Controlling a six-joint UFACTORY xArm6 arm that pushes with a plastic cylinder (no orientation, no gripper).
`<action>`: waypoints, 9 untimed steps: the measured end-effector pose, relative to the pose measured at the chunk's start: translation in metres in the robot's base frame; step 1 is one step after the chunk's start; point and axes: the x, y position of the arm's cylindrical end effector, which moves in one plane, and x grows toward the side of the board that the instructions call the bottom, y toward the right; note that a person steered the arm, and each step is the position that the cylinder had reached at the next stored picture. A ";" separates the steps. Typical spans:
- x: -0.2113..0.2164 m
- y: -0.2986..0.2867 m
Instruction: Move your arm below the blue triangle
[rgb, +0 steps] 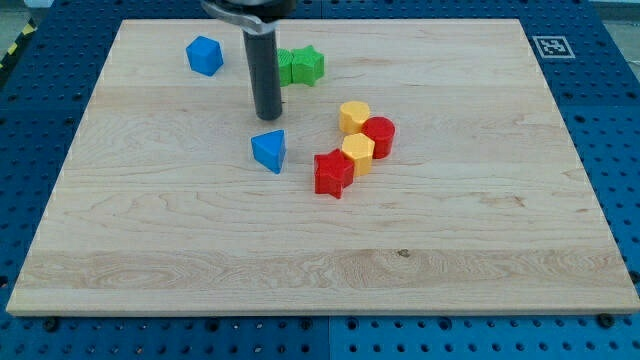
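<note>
Rod arm, no gripper fitted, so nothing to open, close or grip; it ends in my tip (268, 117), which rests on the wooden board (480, 250).

Camera view, the only one: my tip sits just beside the blue triangle (269, 151), at its 12 o'clock, apart from it with a thin strip of bare wood between. The rod rises from there toward the view's top, partly covering the green block just left of the green star (303, 66) at roughly 1 o'clock from my tip. Blue cube-like block (204, 55) lies near, at 10 o'clock from my tip.

Blue triangle sits slightly left of the board's centre. At its 3 o'clock a tight cluster: red star (333, 173), yellow block (357, 153), red round block (378, 136), upper yellow block (354, 116), each touching or nearly touching its neighbour.

Judgement: task not yet done, since my tip is on the wrong side of the triangle. Going straight toward 6 o'clock would shove the triangle, so a detour is called for; the 9 o'clock side looks safer because the cluster crowds the 3 o'clock side.
</note>
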 end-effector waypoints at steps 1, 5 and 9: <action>-0.023 -0.040; 0.060 -0.095; 0.110 -0.050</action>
